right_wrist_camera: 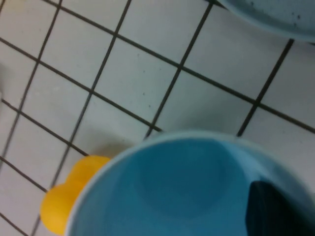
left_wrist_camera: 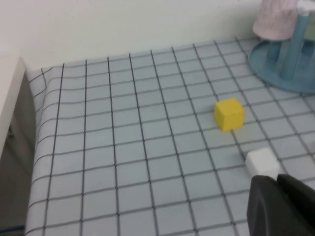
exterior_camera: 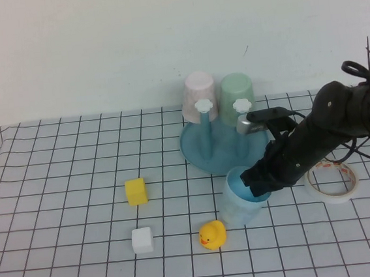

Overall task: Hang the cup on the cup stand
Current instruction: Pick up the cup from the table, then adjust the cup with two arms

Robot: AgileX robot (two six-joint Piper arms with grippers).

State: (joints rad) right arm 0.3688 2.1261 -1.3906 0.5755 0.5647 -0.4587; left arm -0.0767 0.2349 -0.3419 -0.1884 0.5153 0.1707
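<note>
One yellow block [exterior_camera: 136, 191] and one white block [exterior_camera: 142, 239] lay on the gridded tabletop [exterior_camera: 65, 189] toward the robot's left, well apart from the rest. The left pincer [left_wrist_camera: 283, 206] hung high above the tabletop, its fingers pressed together on nothing. One yellow rubber duck [exterior_camera: 212, 235] sat just beside the light blue cup [exterior_camera: 244, 205], which stood upright, mouth up, in front of the cup stand [exterior_camera: 222, 149]. The stand held two cups upside down on its pegs: one pale pink cup [exterior_camera: 200, 95] and one mint green cup [exterior_camera: 236, 94]. The right pincer [exterior_camera: 258, 185] reached over the blue cup's rim, one finger [right_wrist_camera: 275, 211] inside it, pinching its wall. One tape roll [exterior_camera: 333, 182] lay farthest right. No writing was legible anywhere.
</note>
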